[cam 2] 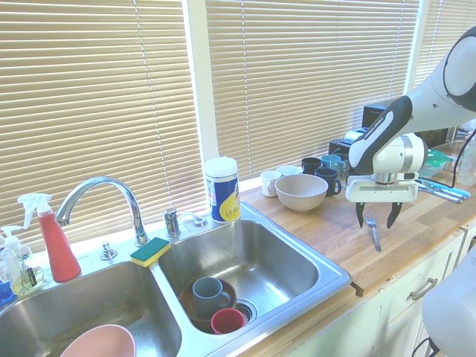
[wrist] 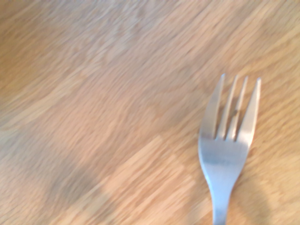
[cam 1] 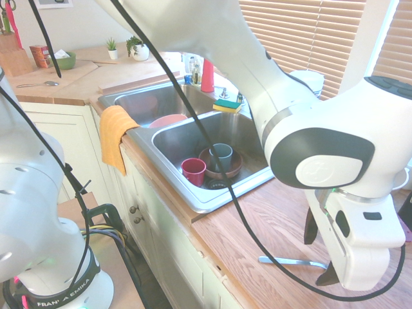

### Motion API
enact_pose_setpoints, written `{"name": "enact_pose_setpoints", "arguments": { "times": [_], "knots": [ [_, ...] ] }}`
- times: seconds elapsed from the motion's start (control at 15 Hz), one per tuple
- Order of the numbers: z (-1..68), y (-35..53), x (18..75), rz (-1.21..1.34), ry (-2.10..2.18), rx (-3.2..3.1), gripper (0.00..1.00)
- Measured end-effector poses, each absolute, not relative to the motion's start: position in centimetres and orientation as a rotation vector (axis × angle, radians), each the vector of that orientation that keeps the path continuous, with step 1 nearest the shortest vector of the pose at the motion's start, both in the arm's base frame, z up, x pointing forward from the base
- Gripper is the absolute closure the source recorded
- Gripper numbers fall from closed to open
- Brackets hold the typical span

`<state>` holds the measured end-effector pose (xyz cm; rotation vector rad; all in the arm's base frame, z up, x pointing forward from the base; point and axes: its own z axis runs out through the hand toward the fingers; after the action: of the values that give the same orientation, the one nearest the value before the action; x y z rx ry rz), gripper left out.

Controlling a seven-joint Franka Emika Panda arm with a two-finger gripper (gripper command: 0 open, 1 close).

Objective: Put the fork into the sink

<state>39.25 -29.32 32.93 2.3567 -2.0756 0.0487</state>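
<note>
The slim silver metal fork point(cam 2: 372, 232) is seen lying flat on the wooden bench point(cam 2: 327, 238), directly beneath the hand point(cam 2: 377, 220), whose fingers are spread apart and empty. It is judged light, stiff and slippery; its narrow handle should be pinched.

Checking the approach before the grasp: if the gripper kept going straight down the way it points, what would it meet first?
Most likely the fork lying flat on the wooden counter. The open gripper hangs right over it, apart from it. Depth is unclear, so one finger might land on bare wood beside it.
</note>
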Motion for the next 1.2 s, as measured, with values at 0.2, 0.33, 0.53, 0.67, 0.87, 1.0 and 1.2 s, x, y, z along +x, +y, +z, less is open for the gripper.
{"name": "enact_pose_setpoints", "arguments": {
  "times": [0.2,0.33,0.53,0.67,0.87,1.0,1.2],
  "knots": [
    [33.1,-29.5,39.3,0.066,-2.075,2.362,1.00],
    [33.0,-29.6,39.3,0.068,-2.081,2.361,1.00],
    [32.7,-29.4,39.2,0.057,-2.078,2.365,1.00],
    [32.3,-29.3,39.0,0.055,-2.076,2.367,1.00],
    [32.0,-29.1,38.8,0.049,-2.073,2.370,1.00],
    [31.9,-29.1,38.7,0.045,-2.073,2.371,1.00],
    [31.6,-29.0,38.6,0.048,-2.078,2.370,1.00]
  ]
}}
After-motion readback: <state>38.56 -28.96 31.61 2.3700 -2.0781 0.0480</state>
